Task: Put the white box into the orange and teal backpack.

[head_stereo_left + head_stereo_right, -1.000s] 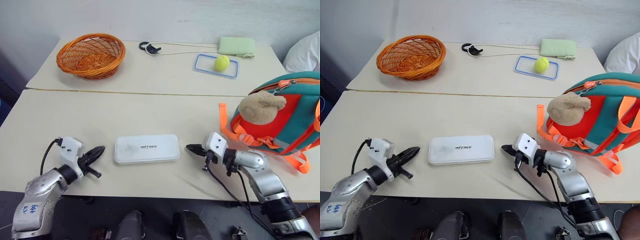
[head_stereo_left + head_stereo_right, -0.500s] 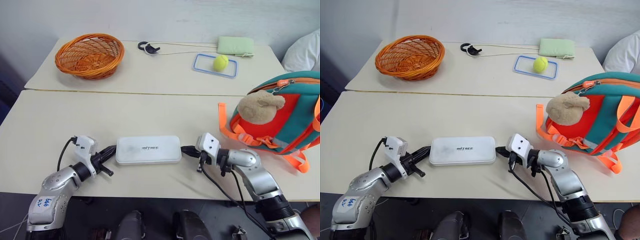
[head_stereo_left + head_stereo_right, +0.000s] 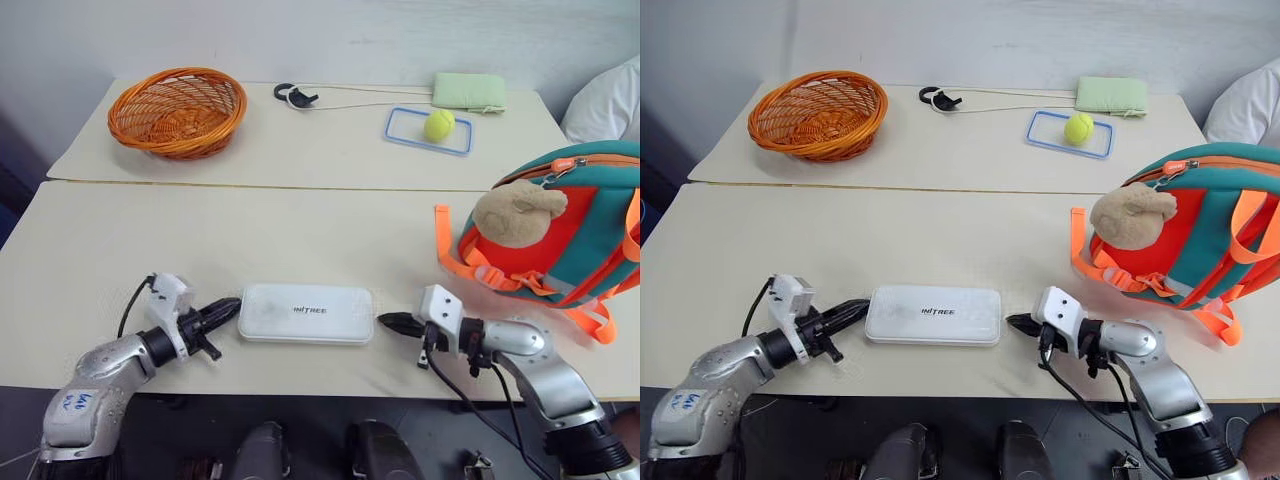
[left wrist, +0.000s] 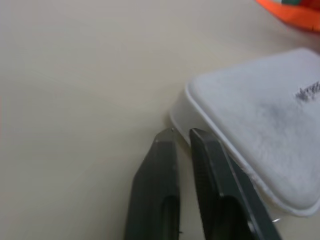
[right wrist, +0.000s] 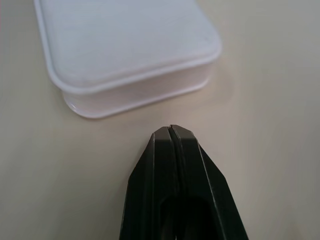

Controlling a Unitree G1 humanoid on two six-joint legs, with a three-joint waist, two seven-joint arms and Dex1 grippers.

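Shifted slightly rightward, your white box [image 3: 306, 313] lies flat near the table's near edge; left gripper [image 3: 226, 310], slightly parted, touches its left end; right gripper [image 3: 388, 322], shut and empty, has backed off. Nothing is lifted; orange and teal backpack [image 3: 560, 232] waits far right.

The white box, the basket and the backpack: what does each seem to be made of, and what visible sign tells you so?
White box: probably hard plastic, matte lid, moulded rounded rim.
Basket: woven wicker or similar, orange, open weave visible.
Backpack: fabric, orange and teal, with webbing straps, a zipper and a plush toy that looks fuzzy.
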